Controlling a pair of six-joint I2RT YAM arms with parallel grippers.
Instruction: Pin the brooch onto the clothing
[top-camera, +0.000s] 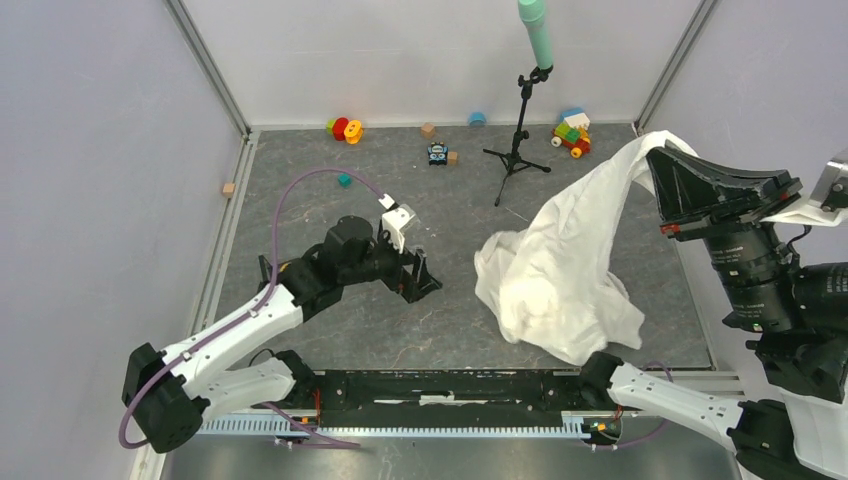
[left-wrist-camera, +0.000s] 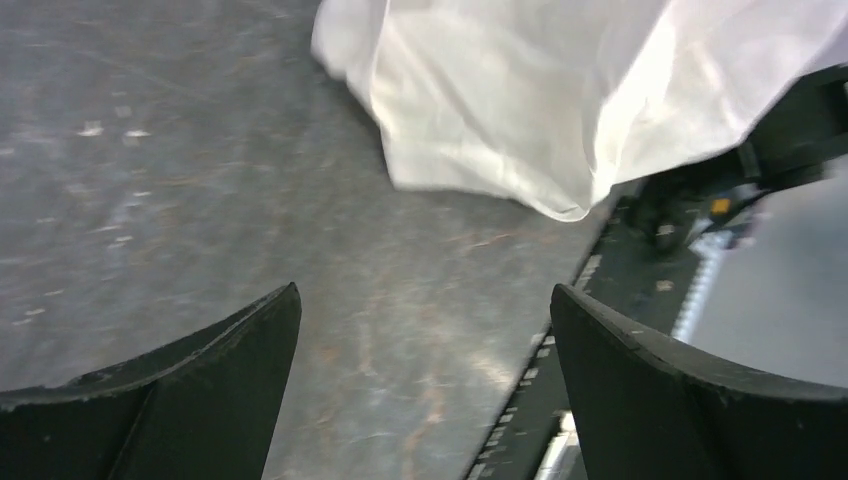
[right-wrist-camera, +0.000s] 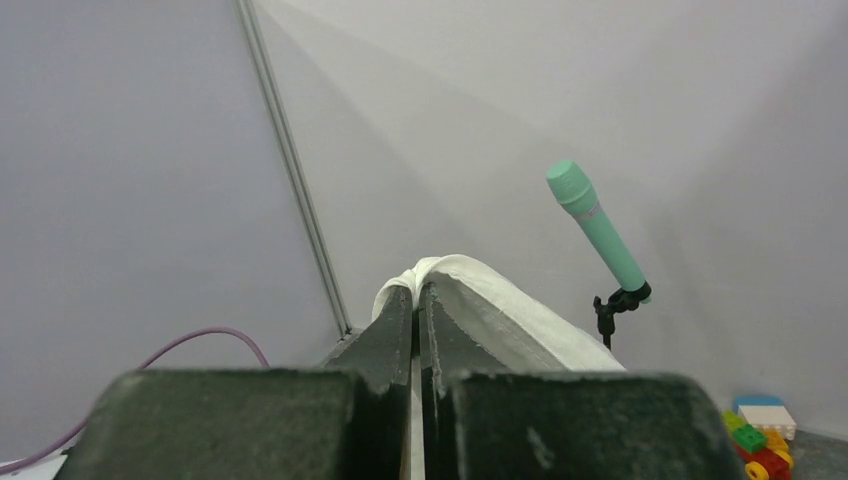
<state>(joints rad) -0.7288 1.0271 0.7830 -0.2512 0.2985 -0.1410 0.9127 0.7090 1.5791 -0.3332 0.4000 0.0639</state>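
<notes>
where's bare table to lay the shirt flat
Bare patches: front centre, between the left arm and the shirt; and the far left, between the arm and the wooden block. The back edge is crowded with toys and the microphone stand.

The top camera is looking down from high behind me, taking in the whole table (top-camera: 400, 325). My left wrist camera is skimming close over the table toward the shirt (left-wrist-camera: 520, 100) at upper right. My right wrist camera is tilting up at the wall (right-wrist-camera: 140, 150) and mic (right-wrist-camera: 595, 225). All three are sharing the shirt.
</notes>
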